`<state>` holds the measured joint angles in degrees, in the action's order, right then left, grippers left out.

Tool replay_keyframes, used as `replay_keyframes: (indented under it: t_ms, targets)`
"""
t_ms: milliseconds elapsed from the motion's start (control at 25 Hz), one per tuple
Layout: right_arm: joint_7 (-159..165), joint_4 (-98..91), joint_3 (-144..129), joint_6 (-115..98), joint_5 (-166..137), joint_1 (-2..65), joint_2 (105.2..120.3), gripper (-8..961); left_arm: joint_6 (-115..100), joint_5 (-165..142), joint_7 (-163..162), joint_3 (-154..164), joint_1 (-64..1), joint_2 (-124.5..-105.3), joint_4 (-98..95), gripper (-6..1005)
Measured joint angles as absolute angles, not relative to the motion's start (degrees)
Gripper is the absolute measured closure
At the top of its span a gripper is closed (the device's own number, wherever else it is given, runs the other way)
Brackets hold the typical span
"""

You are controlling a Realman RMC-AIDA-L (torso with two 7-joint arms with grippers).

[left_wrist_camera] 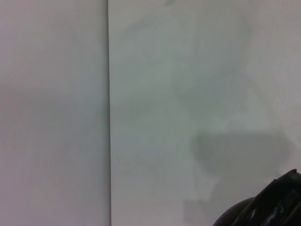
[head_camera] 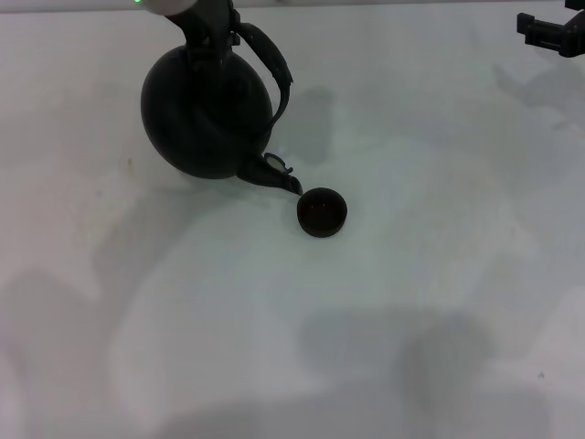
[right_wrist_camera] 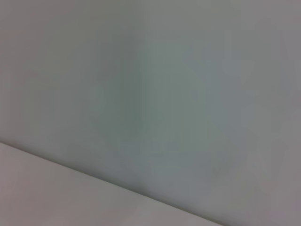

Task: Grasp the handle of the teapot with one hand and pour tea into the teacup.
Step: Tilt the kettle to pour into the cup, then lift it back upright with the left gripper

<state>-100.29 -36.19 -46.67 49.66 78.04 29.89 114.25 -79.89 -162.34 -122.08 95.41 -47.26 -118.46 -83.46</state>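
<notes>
- My left claw [head_camera: 212, 37] is up at the far left of the white table [head_camera: 430, 302], clamped on the handle [head_camera: 271, 62] of the teapot [head_camera: 208, 114], which I hold lifted and tipped over.
- What matters most: the spout [head_camera: 279, 176] points down and toward my right, and its tip sits just beside the far-left rim of the teacup [head_camera: 322, 212], not quite over the opening. I judge the pour needs a small shift toward the cup before I tilt more.
- The teapot's long line, from handle to spout, runs slantwise from my claw down to the cup.
- The teacup stands upright on the table near the middle, free of the pot.
- My right claw [head_camera: 549, 33] is parked at the far right edge, well apart from both; I cannot tell how its fingers stand.
- Nothing lies between spout and cup.
</notes>
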Motion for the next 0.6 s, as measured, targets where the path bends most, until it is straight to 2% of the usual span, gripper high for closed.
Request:
replay_keyframes:
  t_ms: [600]
  targets:
    - [-100.8, -35.7, -46.7, 49.7, 78.0, 29.9, 114.25, 97, -81.4, -162.4, -121.4, 96.5, -49.5, -118.39, -82.8, 848]
